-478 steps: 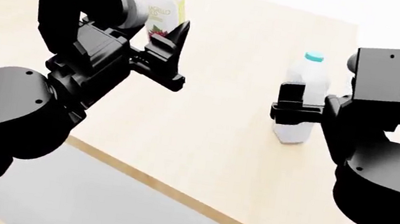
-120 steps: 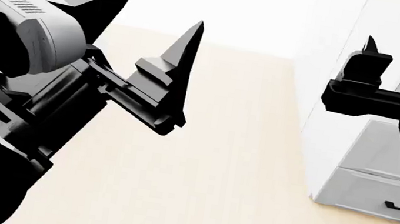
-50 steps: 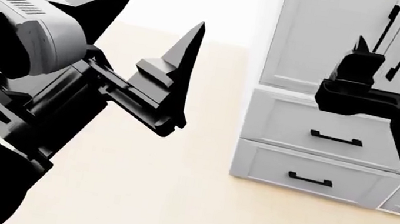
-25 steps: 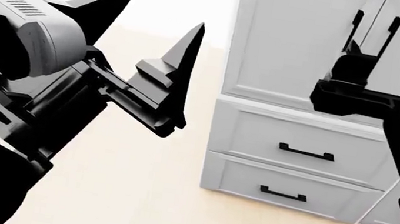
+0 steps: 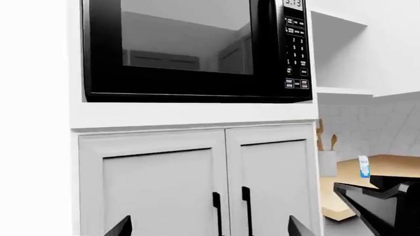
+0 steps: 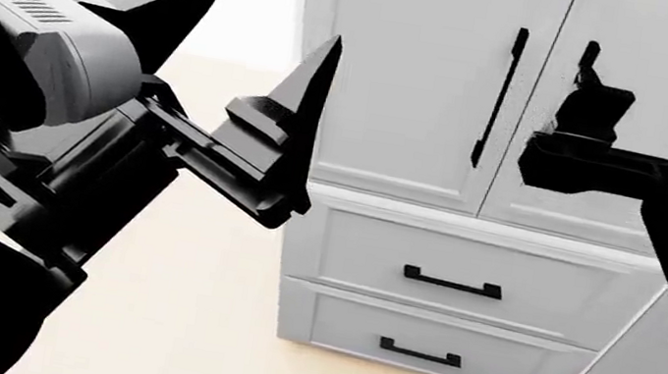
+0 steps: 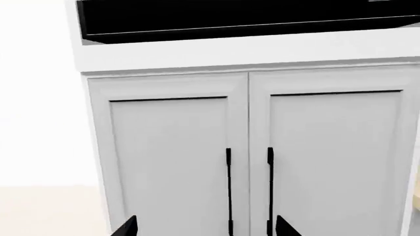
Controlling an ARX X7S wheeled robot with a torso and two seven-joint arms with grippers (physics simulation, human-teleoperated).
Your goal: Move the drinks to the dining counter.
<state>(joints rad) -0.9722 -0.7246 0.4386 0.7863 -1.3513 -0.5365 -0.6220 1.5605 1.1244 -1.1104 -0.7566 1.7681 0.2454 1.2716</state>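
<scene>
Left wrist view: past the black built-in microwave (image 5: 190,49), a small white-and-blue milk carton (image 5: 363,166) stands on the light-wood surface (image 5: 367,169) beside a grey-white utensil pot (image 5: 326,162). It looks light and stiff-walled (squeeze its flat sides, mid-height, gently).

Head view: the left end effector (image 6: 254,56) is spread and empty; I cannot tell for the right end effector (image 6: 638,143).

Right wrist view: white cabinet doors (image 7: 249,152) show.

legible digits on microwave (image 5: 196,49) display
</scene>
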